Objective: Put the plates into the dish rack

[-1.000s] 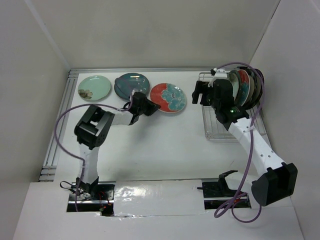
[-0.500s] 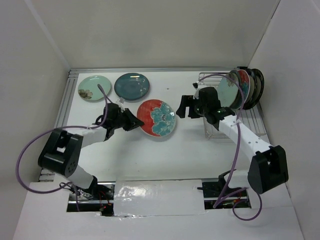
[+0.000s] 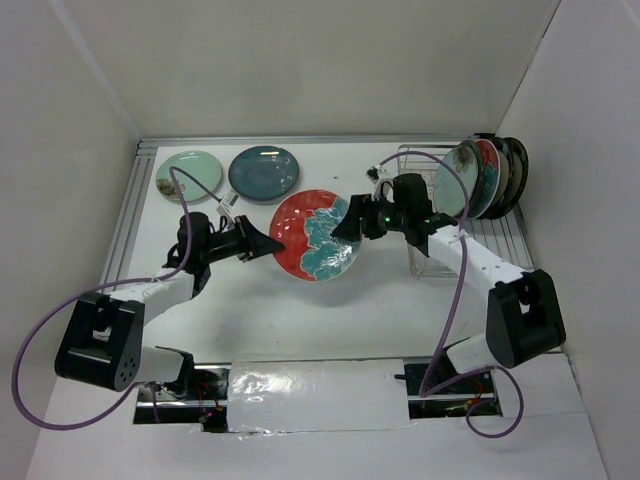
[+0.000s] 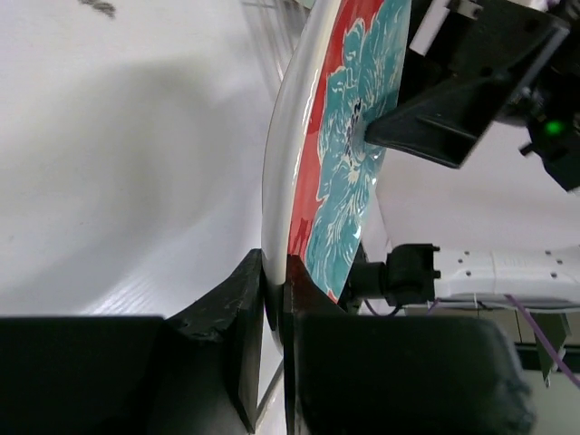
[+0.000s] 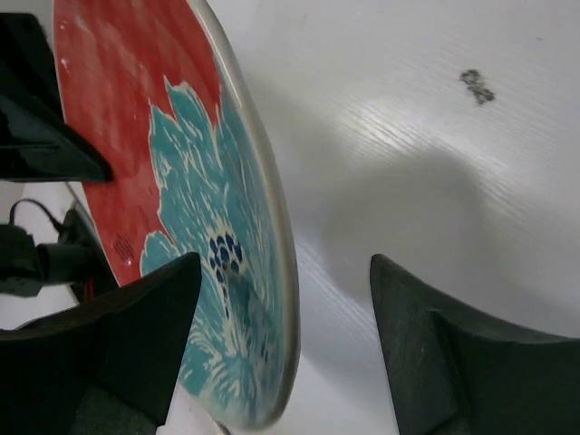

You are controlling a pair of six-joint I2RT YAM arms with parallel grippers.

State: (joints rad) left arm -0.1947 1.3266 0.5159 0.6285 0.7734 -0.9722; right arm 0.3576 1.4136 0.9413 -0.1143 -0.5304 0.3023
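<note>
While the left end effector [image 3: 276, 241] clamps the red plate [image 3: 312, 238] over the white table [image 3: 330, 320], right end effector [image 3: 346, 225] gapes.

The red plate [image 3: 315, 236] carries a big teal flower outlined in cream, dark blue at its centre, and its rim is pale. On the white tabletop [image 3: 330, 320] I see a pale mint plate [image 3: 188, 176] with a small brownish motif and a plain dark teal plate [image 3: 263, 172]. The silver wire dish rack [image 3: 428, 262] shows a mint plate [image 3: 455, 182], a second red plate [image 3: 487, 168] and dark plates [image 3: 512, 165]. The left pincer [image 3: 278, 240] and right pincer [image 3: 345, 226] are black, and the cables [image 3: 16, 375] are purple.
</note>
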